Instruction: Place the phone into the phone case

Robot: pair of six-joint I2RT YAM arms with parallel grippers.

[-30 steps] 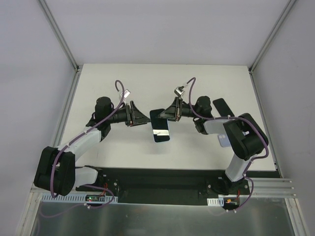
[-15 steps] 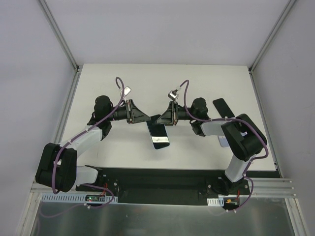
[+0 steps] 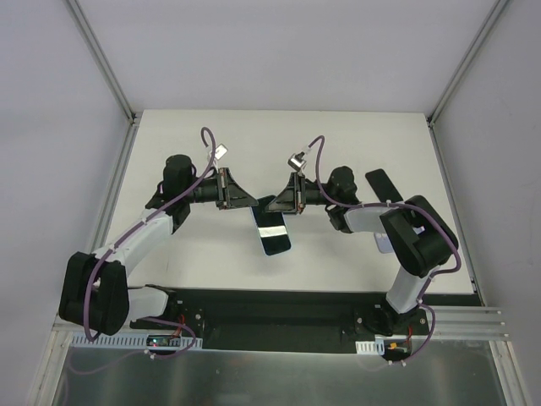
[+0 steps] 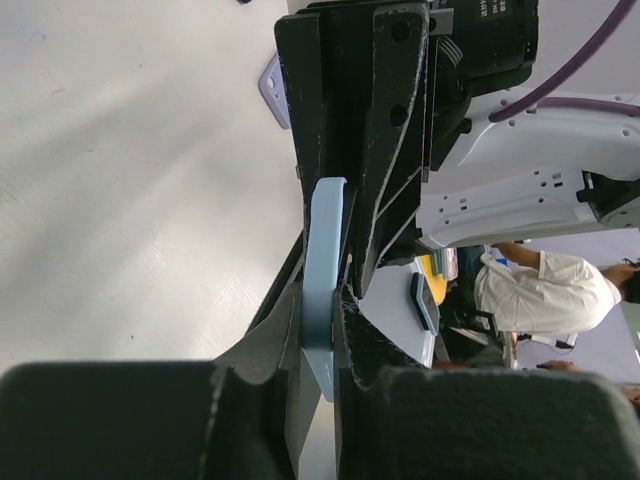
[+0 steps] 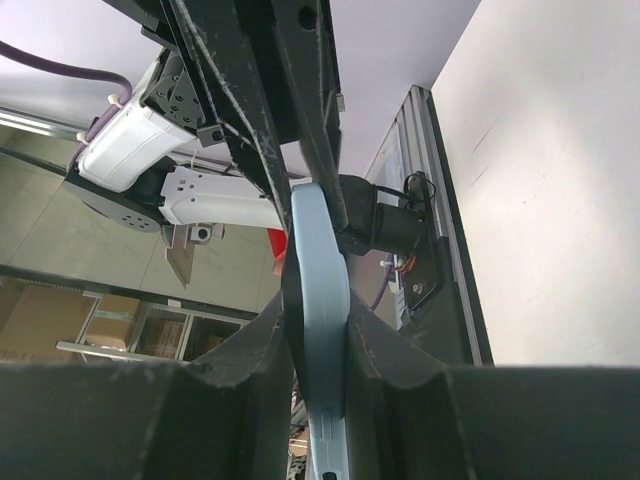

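Pale-blue, round-edged phone (image 3: 272,228), glossy dark face, tight in left end effector (image 4: 322,300) and right end effector (image 5: 320,300).

The top external camera sits high above and behind the arm bases, looking down from afar on the whole table (image 3: 355,144). Each wrist camera sits close behind its own jaws and sights along them. From the phone (image 4: 324,250), the left wrist view faces the right arm (image 4: 520,190); the right wrist view faces the left arm (image 5: 150,150). All three views share the phone.
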